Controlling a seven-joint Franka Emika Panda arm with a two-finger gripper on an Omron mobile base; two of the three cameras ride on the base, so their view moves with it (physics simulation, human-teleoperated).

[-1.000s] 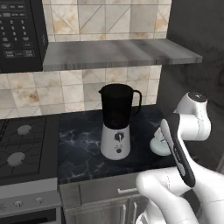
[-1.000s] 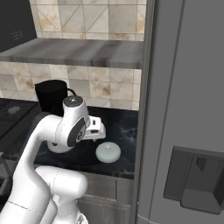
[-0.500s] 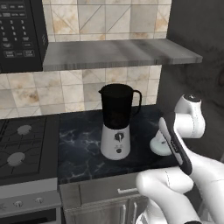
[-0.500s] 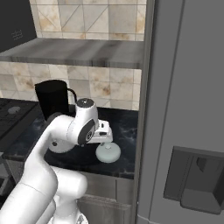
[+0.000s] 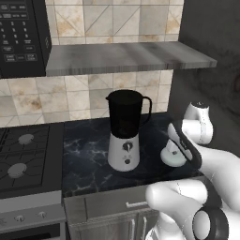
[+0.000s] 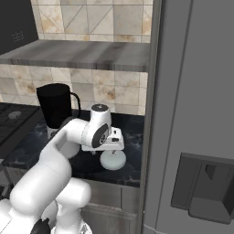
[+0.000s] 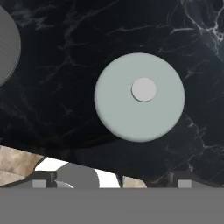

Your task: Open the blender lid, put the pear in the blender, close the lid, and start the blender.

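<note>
The blender [image 5: 125, 131] stands on the dark marble counter, its black jar [image 6: 57, 107] uncovered at the top. Its pale round lid [image 7: 139, 97] lies flat on the counter to the blender's right, knob up, partly hidden by my arm in the left base view [image 5: 172, 158]. My gripper [image 6: 112, 147] hangs just above the lid [image 6: 113, 160], open and holding nothing; its fingertips [image 7: 39, 183] sit at the bottom of the hand view. The pear is out of view.
A stove [image 5: 23, 159] adjoins the counter on the left, under a microwave [image 5: 21, 37]. A grey shelf [image 5: 126, 56] runs above the blender. The tall grey fridge [image 6: 196, 114] walls off the counter close to the right of the lid.
The hand has swung to the right and now stands over the lid. The lid and blender have not moved, and the jaws have stayed open.
</note>
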